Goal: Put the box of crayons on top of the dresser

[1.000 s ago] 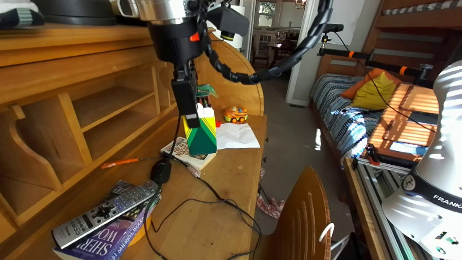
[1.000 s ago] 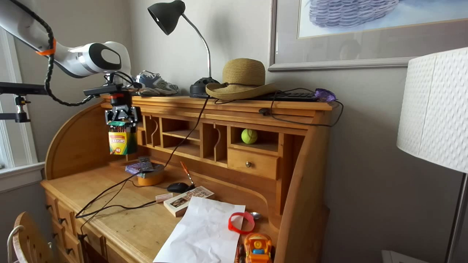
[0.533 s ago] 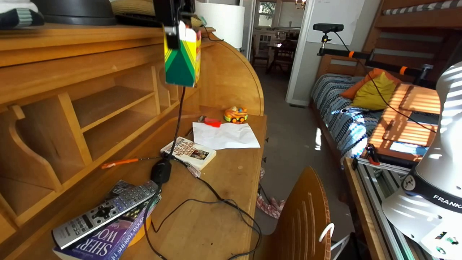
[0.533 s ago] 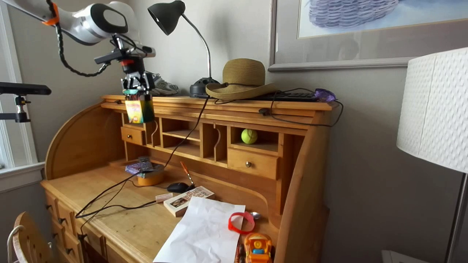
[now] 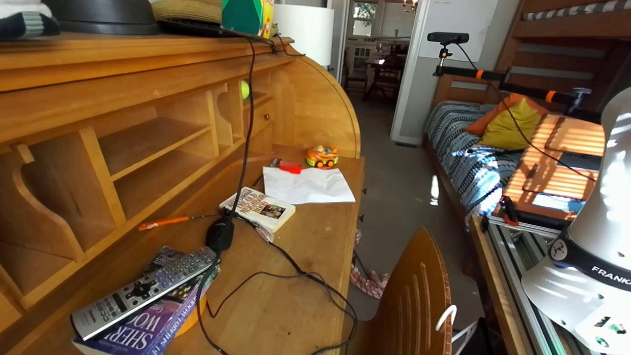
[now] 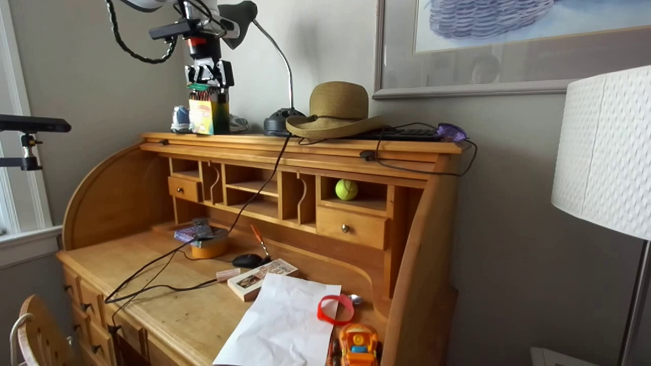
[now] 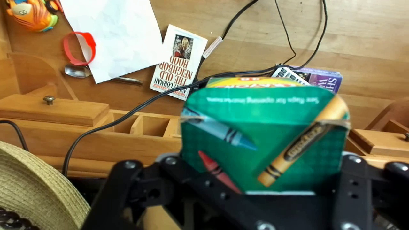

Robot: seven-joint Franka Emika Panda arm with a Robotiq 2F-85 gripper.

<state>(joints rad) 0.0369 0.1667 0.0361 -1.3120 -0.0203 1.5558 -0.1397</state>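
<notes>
The box of crayons point(image 6: 201, 117) is green and yellow, with crayon tips showing under a raised green lid. My gripper point(image 6: 209, 90) is shut on its sides and holds it upright at about the height of the dresser's flat top point(image 6: 264, 144). Whether its bottom touches the top I cannot tell. In an exterior view, the box point(image 5: 242, 17) is cut off by the upper edge and the gripper is out of view. The dresser point(image 5: 123, 56) fills the left there. In the wrist view, the green lid of the box point(image 7: 265, 127) hides most of the fingertips.
On the dresser's top stand a shoe point(image 6: 180, 119) behind the box, a black lamp point(image 6: 277, 122), a straw hat point(image 6: 339, 104) and a keyboard point(image 6: 407, 133). A cable point(image 6: 259, 190) hangs down the front. The hat point(image 7: 35, 185) is close to the gripper's left in the wrist view.
The gripper has risen with the box from in front of the cubbyholes to the level of the dresser's top, and moved toward the lamp. The box stays held.
</notes>
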